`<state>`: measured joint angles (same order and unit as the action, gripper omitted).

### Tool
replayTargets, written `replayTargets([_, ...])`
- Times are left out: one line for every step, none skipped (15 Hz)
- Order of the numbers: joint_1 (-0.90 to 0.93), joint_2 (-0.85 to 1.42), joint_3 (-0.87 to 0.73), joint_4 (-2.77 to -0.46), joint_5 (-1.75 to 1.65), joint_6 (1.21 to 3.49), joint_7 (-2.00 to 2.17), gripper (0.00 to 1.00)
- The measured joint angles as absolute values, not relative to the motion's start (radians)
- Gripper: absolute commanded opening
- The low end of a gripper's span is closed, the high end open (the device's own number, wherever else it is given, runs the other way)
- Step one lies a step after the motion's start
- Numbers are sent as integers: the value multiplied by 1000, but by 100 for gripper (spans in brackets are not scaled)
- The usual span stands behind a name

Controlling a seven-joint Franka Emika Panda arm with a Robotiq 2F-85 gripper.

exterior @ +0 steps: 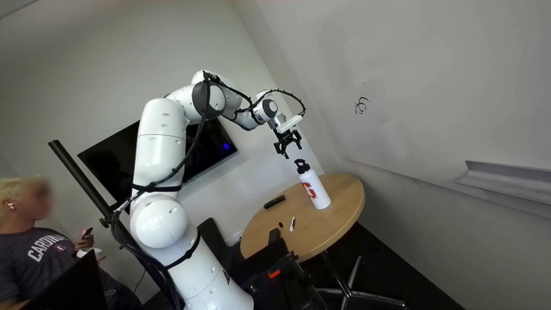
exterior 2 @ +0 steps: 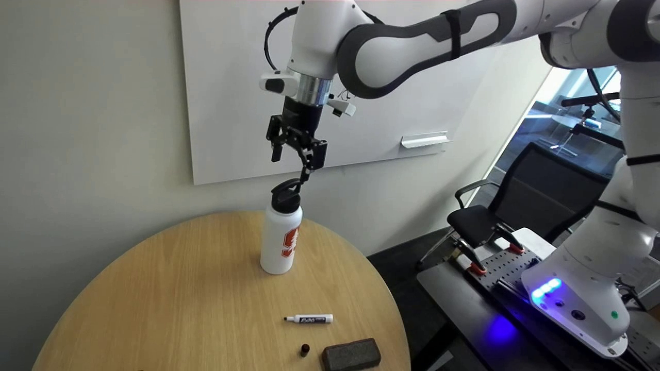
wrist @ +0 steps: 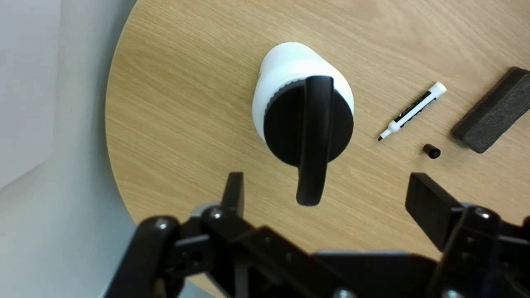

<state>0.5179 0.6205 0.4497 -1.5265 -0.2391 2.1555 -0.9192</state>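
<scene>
One bottle [exterior 2: 279, 241] below the end effector [exterior 2: 290, 166]

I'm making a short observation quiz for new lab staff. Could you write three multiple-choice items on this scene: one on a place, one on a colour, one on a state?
1. Where does the bottle stand?
A) on the chair
B) on the round table
C) on the floor

2. What colour is the bottle's lid?
A) red
B) white
C) black

3. How are the jaws of the gripper?
A) open
B) fully shut
C) shut on the marker

Right letters:
1. B: both exterior views show it standing there.
2. C: it shows black in all three views.
3. A: the wrist view shows its fingers wide apart.
</scene>
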Motion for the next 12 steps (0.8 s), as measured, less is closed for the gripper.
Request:
replayTargets([518,603,455,-1527,-231,2146,-919,100])
replayTargets([517,580,462,-1528,-220,2126,-919,100])
replayTargets([517,553,467,-1532,-210,2105,-919,100])
replayTargets([517,519,471,-1538,-204,2082,-919,100])
replayTargets([516,488,472,-1546,-200,2061,-919,100])
replayTargets([514,454,472,-1558,-196,2044,-919,100])
replayTargets([510,419,473,-1574,-190,2033,-919,100])
replayTargets([503,383,473,-1594,-180,2028,-919,100])
replayTargets([495,349,473,-1616,-168,2027,-919,100])
replayTargets([485,317,473,-1639,-152,2028,-921,100])
replayTargets([475,288,474,-1661,-133,2028,-926,100])
replayTargets([466,263,474,-1682,-114,2029,-939,100])
